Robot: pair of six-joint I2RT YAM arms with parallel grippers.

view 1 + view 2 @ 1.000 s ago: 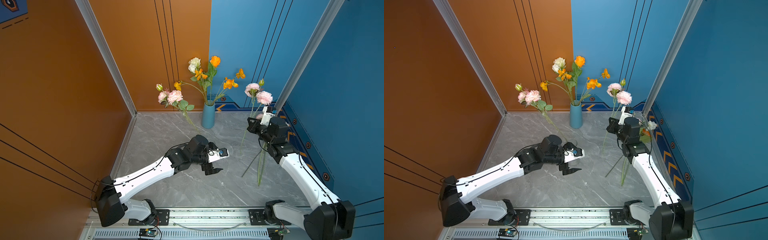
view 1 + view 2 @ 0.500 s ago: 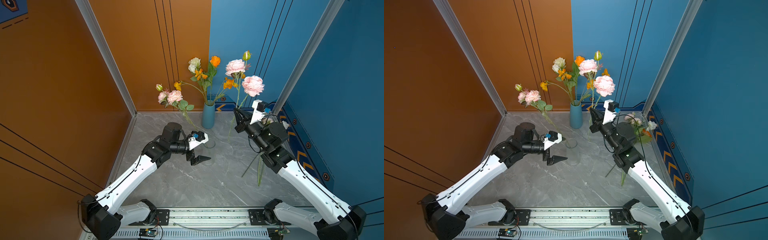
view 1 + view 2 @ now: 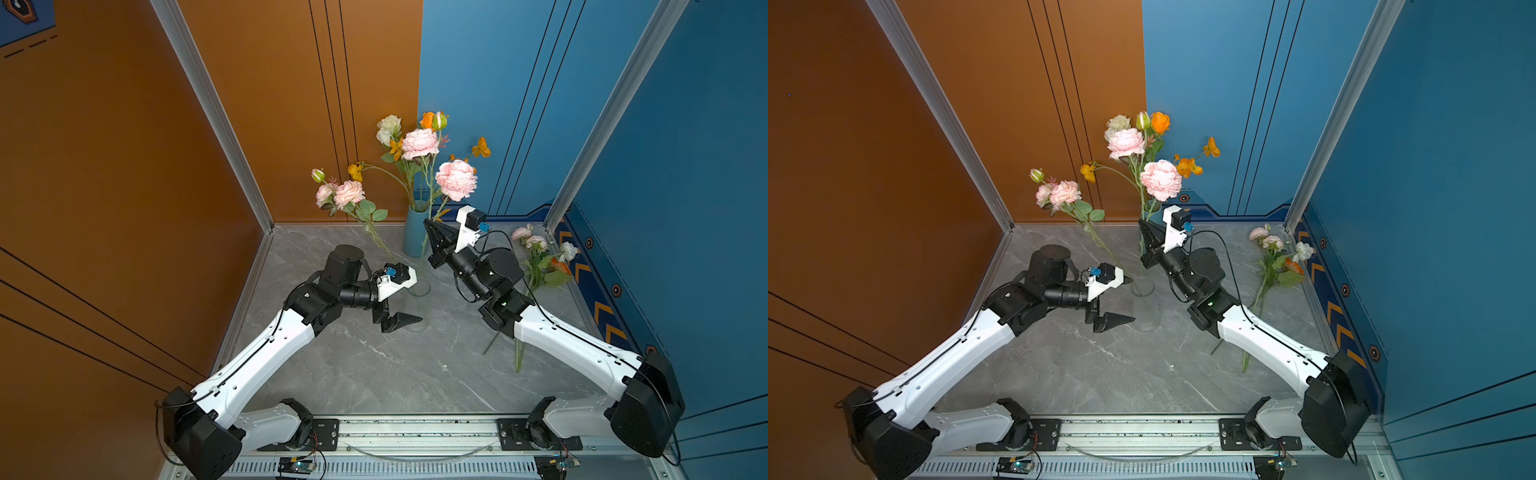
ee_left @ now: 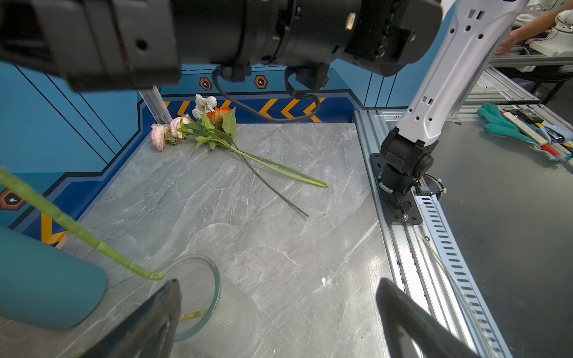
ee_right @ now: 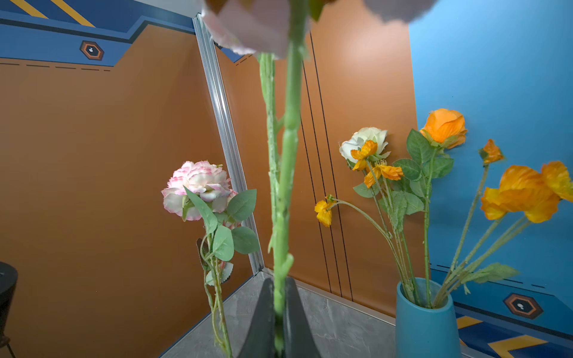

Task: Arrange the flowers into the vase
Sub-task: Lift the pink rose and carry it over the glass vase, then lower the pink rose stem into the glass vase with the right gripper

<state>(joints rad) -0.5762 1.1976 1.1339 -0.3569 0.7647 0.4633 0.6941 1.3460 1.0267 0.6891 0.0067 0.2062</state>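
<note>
Flowers [image 3: 456, 179], two pink blooms on one stem, stand upright in my right gripper [image 3: 430, 226], which is clamped tight on that stem. A second ago I held them out by the blue side wall. I have swung them to the middle, and the cut end [image 4: 155, 275] now sits at the rim of the glass vase [image 4: 217, 279], not yet down inside as far as I can see. My left gripper [image 4: 278, 282], jaws wide apart and empty, has drawn back beside that vase. Lowering comes next, I judge. Further out, one pink stem [image 3: 345, 193] already leans in the glass, the blue vase [image 3: 411, 239] holds orange and white blooms, and a small bunch [image 3: 540, 266] lies by the wall.
</note>
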